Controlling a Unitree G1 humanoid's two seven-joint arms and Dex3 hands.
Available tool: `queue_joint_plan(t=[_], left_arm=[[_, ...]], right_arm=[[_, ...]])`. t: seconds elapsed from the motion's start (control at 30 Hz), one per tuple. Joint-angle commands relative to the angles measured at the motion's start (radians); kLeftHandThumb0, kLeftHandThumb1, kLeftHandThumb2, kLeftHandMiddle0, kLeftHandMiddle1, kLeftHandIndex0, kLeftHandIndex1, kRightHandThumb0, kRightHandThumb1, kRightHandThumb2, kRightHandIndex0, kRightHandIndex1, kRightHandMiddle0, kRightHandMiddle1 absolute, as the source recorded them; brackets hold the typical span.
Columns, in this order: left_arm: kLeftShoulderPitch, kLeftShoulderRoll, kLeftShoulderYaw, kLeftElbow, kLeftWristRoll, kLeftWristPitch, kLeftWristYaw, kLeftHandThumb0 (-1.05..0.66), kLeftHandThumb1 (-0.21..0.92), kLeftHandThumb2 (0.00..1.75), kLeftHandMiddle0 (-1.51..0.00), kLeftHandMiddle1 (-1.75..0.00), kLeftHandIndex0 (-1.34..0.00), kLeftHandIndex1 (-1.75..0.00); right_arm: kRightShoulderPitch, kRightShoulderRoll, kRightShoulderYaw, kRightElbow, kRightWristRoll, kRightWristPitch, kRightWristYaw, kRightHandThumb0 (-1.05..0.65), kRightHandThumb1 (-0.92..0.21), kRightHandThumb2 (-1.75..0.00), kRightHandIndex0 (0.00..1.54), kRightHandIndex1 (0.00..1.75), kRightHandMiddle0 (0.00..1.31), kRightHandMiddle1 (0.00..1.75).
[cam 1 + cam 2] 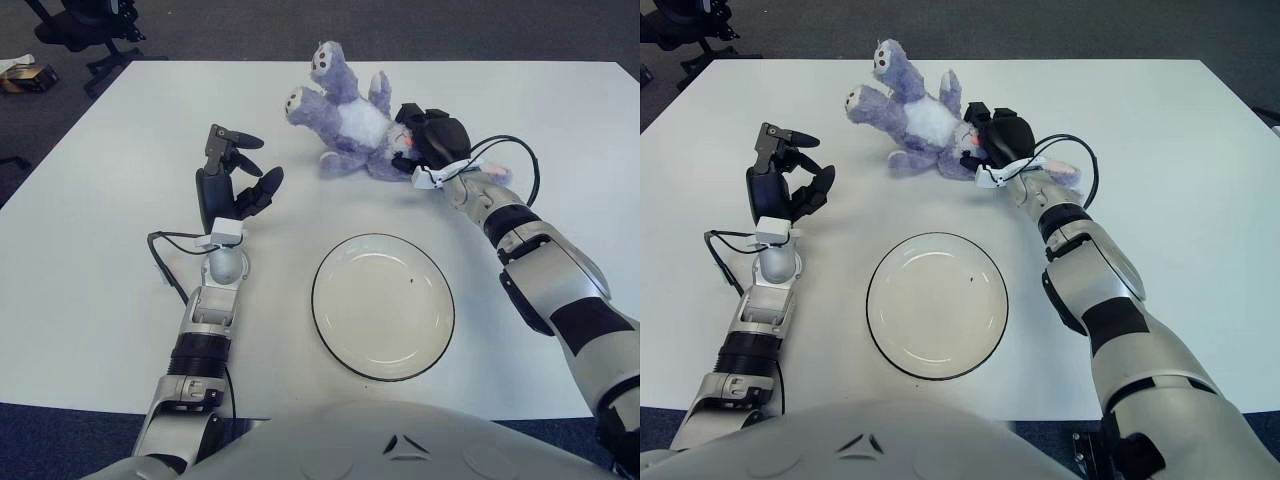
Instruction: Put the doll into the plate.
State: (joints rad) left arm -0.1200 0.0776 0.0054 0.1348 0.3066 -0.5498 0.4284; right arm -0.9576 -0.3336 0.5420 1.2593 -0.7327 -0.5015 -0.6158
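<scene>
White table (90,200) fills our view; our empty plate (382,305) waits at six o'clock. At twelve lies the purple doll (345,118), head clamped in our right hand (428,140), ready to lift. Left hand (232,180) idles at nine, fingers loosely spread.

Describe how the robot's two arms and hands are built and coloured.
Both arms are silver-grey segmented shells with black joint bands. Each ends in a black three-finger hand: the left hand, the right hand. A small white tag-like block sits at each wrist, and a thin black cable loops out beside each forearm.
</scene>
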Motion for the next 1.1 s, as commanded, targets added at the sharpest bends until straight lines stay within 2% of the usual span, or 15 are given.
queue_joint_plan(t=[0.0,0.23,0.37,0.5,0.73,0.8,0.87,1.07], left_arm=[[0.088,-0.025,0.000,0.090,-0.006,-0.008,0.006,-0.35,0.92,0.31,-0.76,-1.75,-0.42,-1.51],[0.087,-0.025,0.000,0.092,-0.006,-0.009,0.006,-0.35,0.92,0.31,-0.77,-1.75,-0.42,-1.51],[0.078,-0.017,0.008,0.106,-0.015,-0.011,0.002,-0.35,0.92,0.31,-0.78,-1.75,-0.43,-1.51],[0.076,-0.015,0.011,0.111,-0.018,-0.014,0.001,-0.35,0.92,0.31,-0.79,-1.75,-0.43,-1.51],[0.075,-0.014,0.012,0.114,-0.018,-0.017,0.000,-0.35,0.92,0.31,-0.79,-1.75,-0.43,-1.51],[0.070,-0.008,0.020,0.117,-0.016,-0.008,0.003,-0.35,0.92,0.31,-0.80,-1.75,-0.42,-1.51],[0.067,-0.005,0.024,0.119,-0.016,-0.002,0.005,-0.35,0.92,0.31,-0.80,-1.75,-0.42,-1.52],[0.065,-0.004,0.031,0.123,-0.026,0.008,-0.003,-0.35,0.92,0.32,-0.81,-1.75,-0.42,-1.52]], right_arm=[[0.001,-0.028,-0.015,0.004,0.011,-0.013,0.009,0.37,-0.48,-1.10,0.48,1.73,0.54,1.75],[0.000,-0.029,-0.019,0.005,0.008,-0.017,0.011,0.41,-0.49,-1.08,0.47,1.75,0.56,1.75],[-0.015,-0.072,-0.064,-0.003,0.054,-0.065,0.074,0.41,-0.50,-1.08,0.46,1.75,0.56,1.75],[-0.016,-0.079,-0.090,-0.004,0.078,-0.084,0.124,0.41,-0.51,-1.06,0.46,1.75,0.56,1.75],[-0.013,-0.079,-0.102,-0.010,0.076,-0.085,0.138,0.41,-0.52,-1.05,0.45,1.75,0.56,1.75],[-0.021,-0.092,-0.163,0.002,0.159,-0.128,0.272,0.40,-0.52,-1.04,0.45,1.75,0.56,1.75],[-0.024,-0.097,-0.199,0.005,0.207,-0.150,0.352,0.40,-0.54,-1.02,0.44,1.75,0.56,1.75],[-0.024,-0.100,-0.248,-0.002,0.263,-0.171,0.455,0.40,-0.55,-1.01,0.43,1.75,0.56,1.75]])
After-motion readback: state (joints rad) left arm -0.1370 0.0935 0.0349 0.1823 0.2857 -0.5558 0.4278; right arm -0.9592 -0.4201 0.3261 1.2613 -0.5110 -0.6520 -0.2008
